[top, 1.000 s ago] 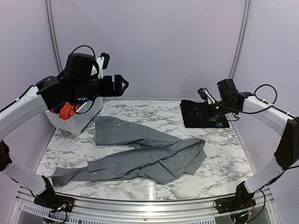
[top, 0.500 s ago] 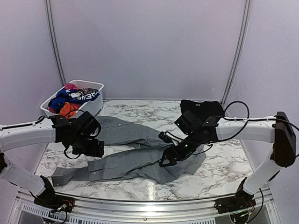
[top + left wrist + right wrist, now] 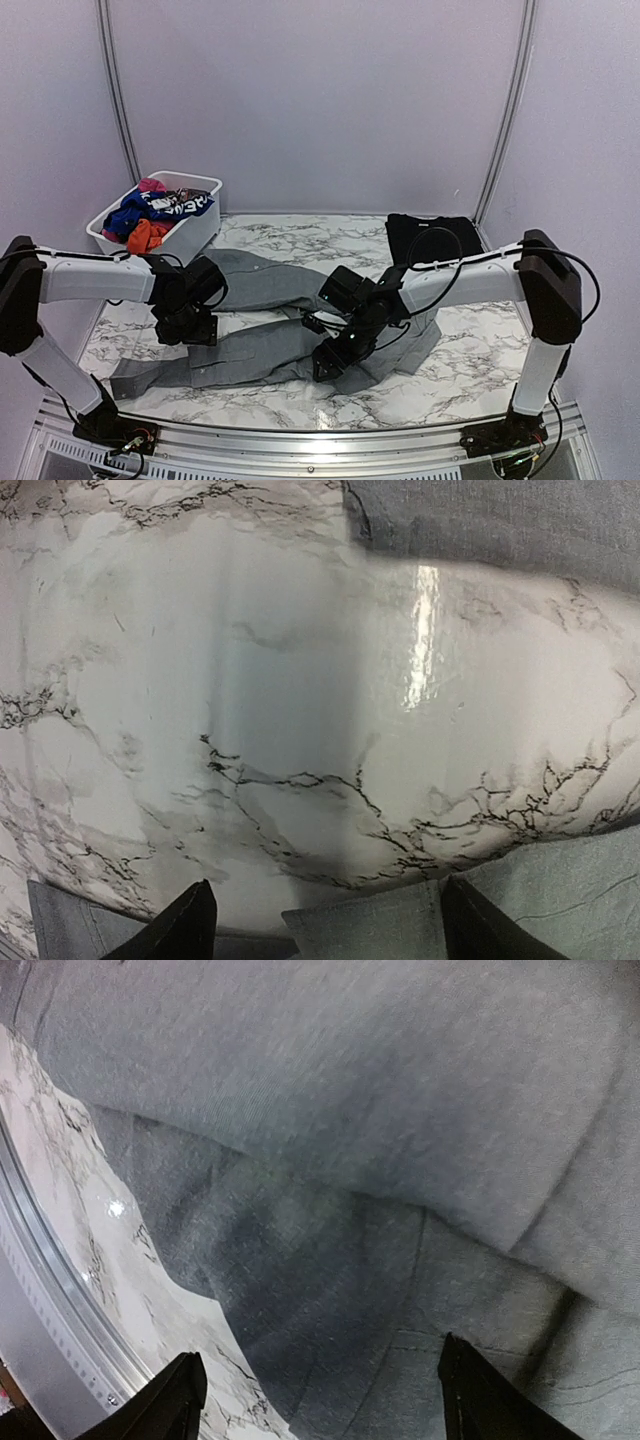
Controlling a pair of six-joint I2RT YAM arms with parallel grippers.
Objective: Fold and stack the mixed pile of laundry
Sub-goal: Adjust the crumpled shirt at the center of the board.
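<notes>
So here's where we're at: the grey shirt [image 3: 262, 350] is lying rumpled and spread out across the middle of the marble table [image 3: 300, 235], with one long bit running off toward the front left corner. Both arms are reaching down low over it. From the left wrist camera we see the left pincer [image 3: 325, 930] spread wide, its two black fingers [image 3: 188, 925] far apart. A hem of the shirt lies between the tips, with bare table beyond, and it's got hold of nothing as far as we can see. Same deal on the other side: the right pincer [image 3: 320, 1395] is gaping wide right over a folded-over part of the shirt near the front edge of the table. Nothing's pinched in it, and we can't tell whether the tips actually touch the cloth. The rest of the pile is elsewhere. A black garment [image 3: 430, 238] sits flat at the back right of the table, well apart from the shirt. The white basket [image 3: 195, 238] at the back left has a blue piece [image 3: 130, 212], an orange-red piece [image 3: 148, 236] and a pink piece [image 3: 152, 184] heaped in it.
</notes>
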